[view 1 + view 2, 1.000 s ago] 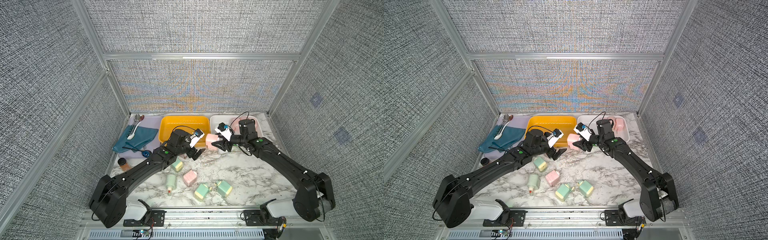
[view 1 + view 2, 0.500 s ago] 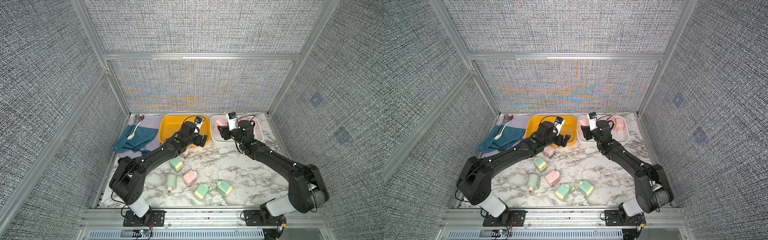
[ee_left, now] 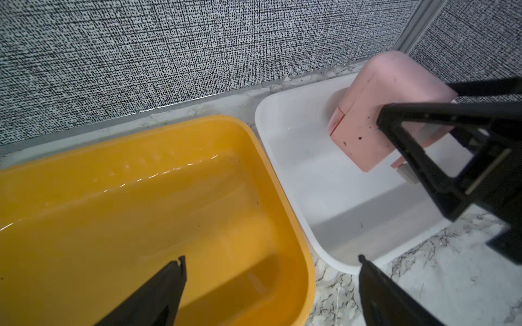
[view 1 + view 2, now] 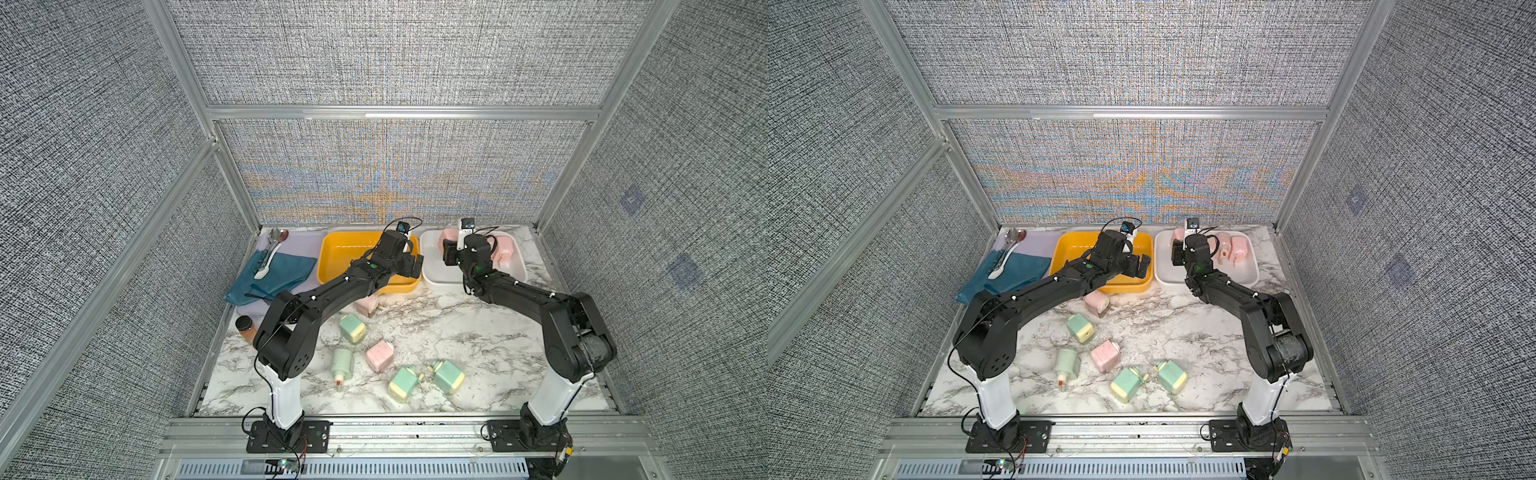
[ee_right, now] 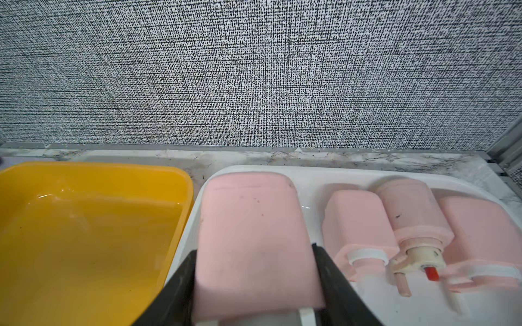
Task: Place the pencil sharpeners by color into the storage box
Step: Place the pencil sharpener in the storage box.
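The pink pencil sharpener (image 3: 367,107) has been carried off the marble tabletop (image 4: 457,332) to above the white tray (image 5: 310,172), and the left gripper (image 3: 271,259) swung over the yellow tray (image 3: 141,197), jaws wide apart and empty. The sharpener is clamped across its narrow sides by the right gripper (image 5: 254,249), long axis aimed at the back wall (image 5: 254,70), parallel to three pink sharpeners (image 5: 358,220) already laid in. Bare tray floor lies straight below; plain lowering is judged enough.
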`<state>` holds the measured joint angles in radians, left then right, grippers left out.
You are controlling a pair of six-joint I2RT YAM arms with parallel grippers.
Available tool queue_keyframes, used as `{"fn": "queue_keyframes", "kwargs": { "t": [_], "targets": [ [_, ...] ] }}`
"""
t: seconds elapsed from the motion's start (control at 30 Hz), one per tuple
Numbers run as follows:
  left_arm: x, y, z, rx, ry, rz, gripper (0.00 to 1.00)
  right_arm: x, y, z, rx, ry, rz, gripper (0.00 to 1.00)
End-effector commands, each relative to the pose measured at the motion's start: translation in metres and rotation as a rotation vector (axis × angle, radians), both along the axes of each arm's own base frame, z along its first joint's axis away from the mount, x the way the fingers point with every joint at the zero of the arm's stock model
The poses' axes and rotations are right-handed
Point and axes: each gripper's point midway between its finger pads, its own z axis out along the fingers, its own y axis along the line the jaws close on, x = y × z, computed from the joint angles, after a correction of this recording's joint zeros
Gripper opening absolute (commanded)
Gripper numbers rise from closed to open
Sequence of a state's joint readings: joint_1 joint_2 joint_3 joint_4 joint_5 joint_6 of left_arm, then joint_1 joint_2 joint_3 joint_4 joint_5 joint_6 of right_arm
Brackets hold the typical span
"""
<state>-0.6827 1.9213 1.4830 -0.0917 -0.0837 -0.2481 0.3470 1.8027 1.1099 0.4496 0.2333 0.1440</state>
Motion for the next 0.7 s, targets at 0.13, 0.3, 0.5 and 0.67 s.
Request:
{"fn": "queue_keyframes", "kwargs": {
  "t": [0.13, 0.3, 0.5, 0.67],
  "targets": [
    [0.012, -0.008, -0.026, -0.012, 0.088, 0.052, 0.99, 0.022, -0.012, -0.005, -0.031, -0.039, -0.068, 0.00],
    [0.024, -0.013, -0.041, 0.013, 0.141, 0.097, 0.99, 0.027, -0.020, -0.016, -0.033, -0.031, -0.115, 0.00],
    [0.032, -0.020, -0.048, 0.006, 0.157, 0.108, 0.99, 0.033, -0.026, -0.022, -0.032, -0.030, -0.132, 0.00],
    [0.040, -0.027, -0.056, -0.008, 0.174, 0.117, 0.99, 0.036, -0.028, -0.032, -0.045, -0.018, -0.151, 0.00]
  ]
}}
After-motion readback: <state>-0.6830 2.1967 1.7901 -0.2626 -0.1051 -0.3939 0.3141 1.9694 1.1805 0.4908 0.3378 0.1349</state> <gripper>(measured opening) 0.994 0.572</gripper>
